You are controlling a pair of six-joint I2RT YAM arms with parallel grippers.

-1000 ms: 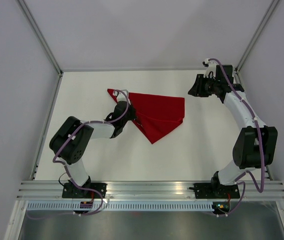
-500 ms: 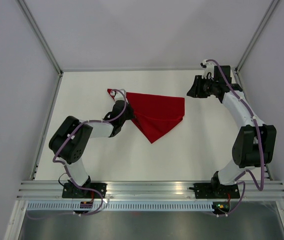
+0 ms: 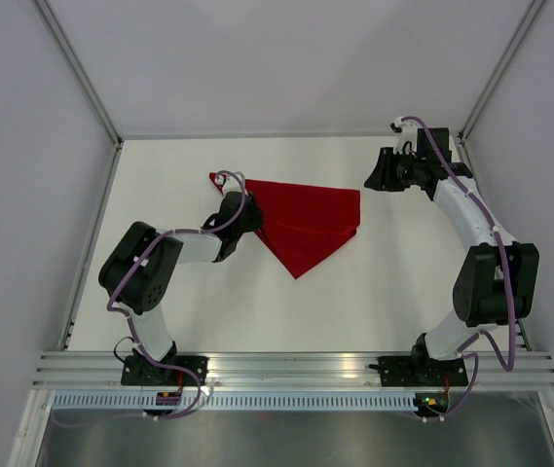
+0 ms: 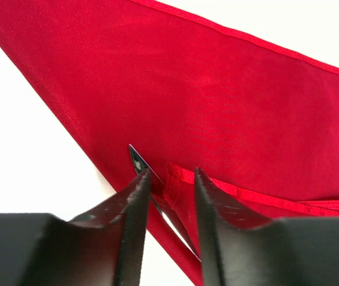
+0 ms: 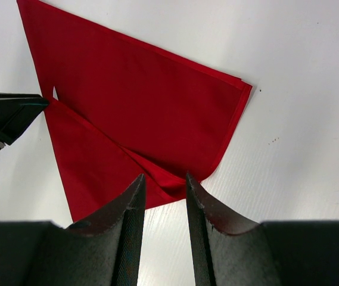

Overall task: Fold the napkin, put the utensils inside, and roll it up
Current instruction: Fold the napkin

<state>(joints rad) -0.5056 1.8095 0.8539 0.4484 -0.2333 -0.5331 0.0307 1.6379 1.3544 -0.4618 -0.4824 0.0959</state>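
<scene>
Left arm has crept slightly far-left; napkin (image 3: 311, 219) lies part-folded, barely shifted. Left gripper (image 4: 172, 176) straddles its hem, I judge to let go of the fold; pinched or not, I cannot tell. Right gripper (image 5: 163, 179) waits parted, empty, giving room

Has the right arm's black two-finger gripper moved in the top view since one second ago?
Yes, slightly: the right gripper has shifted left, away from the grey metal corner post and toward the shiny red cloth napkin.
</scene>
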